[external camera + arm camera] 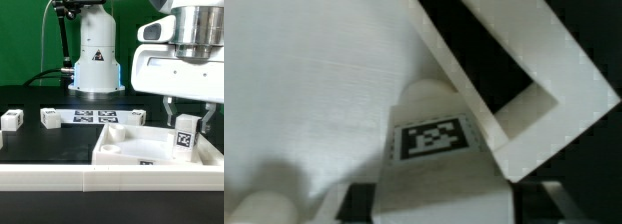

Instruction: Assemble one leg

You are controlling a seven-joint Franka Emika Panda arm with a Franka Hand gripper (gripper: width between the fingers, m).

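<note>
White leg [185,137] upright, being released by end effector [186,118] | over panel [125,150] at its 3 o'clock side | 2 legs [50,119] on tabletop [40,150]

Matt white plastic leg [185,137], black matt table [60,145]

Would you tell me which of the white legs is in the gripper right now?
The leg standing upright over the panel, being released by the gripper. Two other legs lie free on the table toward the exterior view's left.
</note>
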